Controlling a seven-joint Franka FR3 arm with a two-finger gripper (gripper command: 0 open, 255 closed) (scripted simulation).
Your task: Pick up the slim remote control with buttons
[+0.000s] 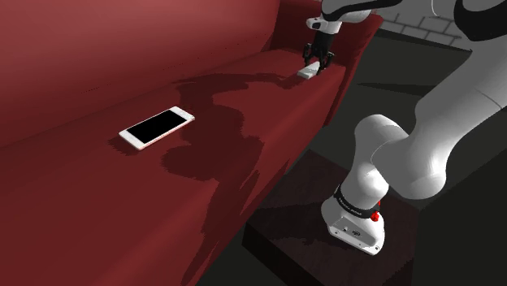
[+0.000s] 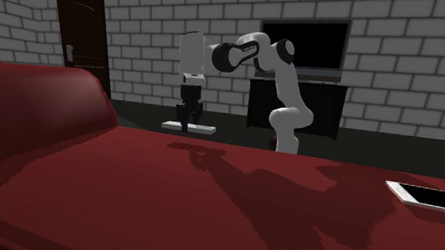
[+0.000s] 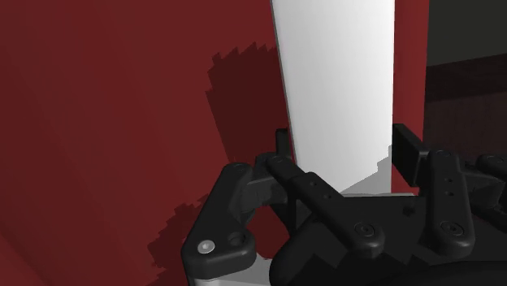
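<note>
Remote (image 3: 337, 81) in jaws, at sofa (image 1: 81, 203) edge

So my gripper (image 1: 316, 63) is hanging over the sofa seat (image 1: 97, 203) near its front edge. The remote (image 1: 309, 72) is held above it, pinched between my fingers (image 3: 282, 150). The phone (image 1: 157, 127) is lying on the same seat, well apart, toward the shoulder view's left. My stand (image 1: 296, 215) is sitting in front of the sofa.

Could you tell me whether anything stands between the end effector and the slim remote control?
Nothing visible does. The end effector straddles the white remote control, fingers against both its long sides, at the red sofa's front edge. The phone lies well away along the seat.
</note>
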